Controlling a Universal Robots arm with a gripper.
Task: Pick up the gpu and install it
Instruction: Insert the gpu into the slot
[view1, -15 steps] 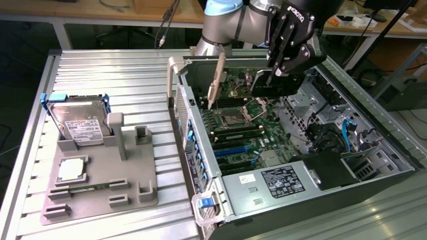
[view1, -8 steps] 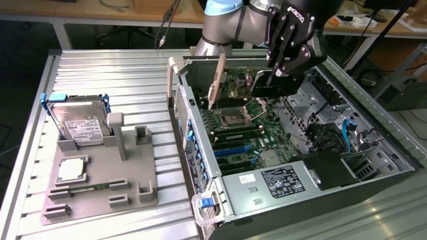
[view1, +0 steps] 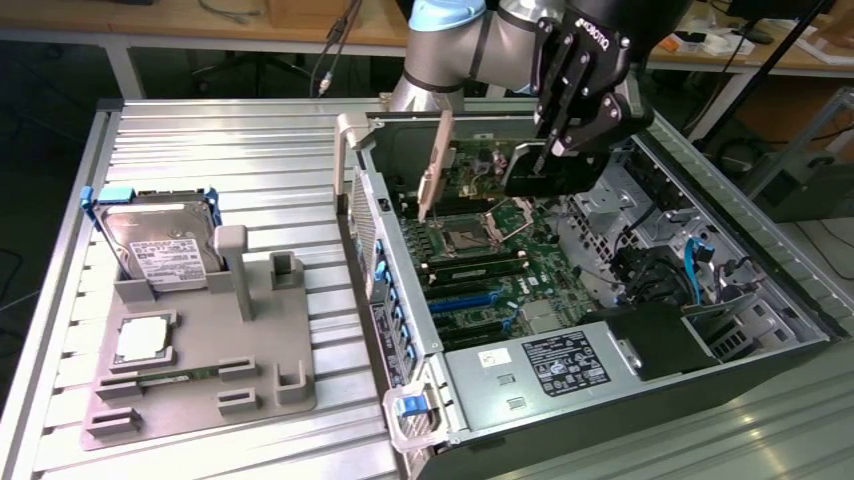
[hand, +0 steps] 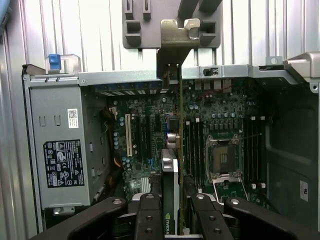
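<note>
While the arm (view1: 454, 50) is hanging over the open computer case (view1: 747, 300), the fingers (hand: 150, 215) are clamping the gpu (view1: 541, 170) – it is hovering edge-down above the motherboard (view1: 494, 270), not yet seated.

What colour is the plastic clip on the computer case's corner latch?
The clip is blue, clearest in the wrist view.

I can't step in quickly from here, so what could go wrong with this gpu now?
The gripper holds the gpu on edge above the motherboard. If it slips or twists in the grip, it could drop onto the bare CPU socket close below. Its bracket hangs toward the case's rear wall and might catch there. A card lowered off-line could press beside the slot.
</note>
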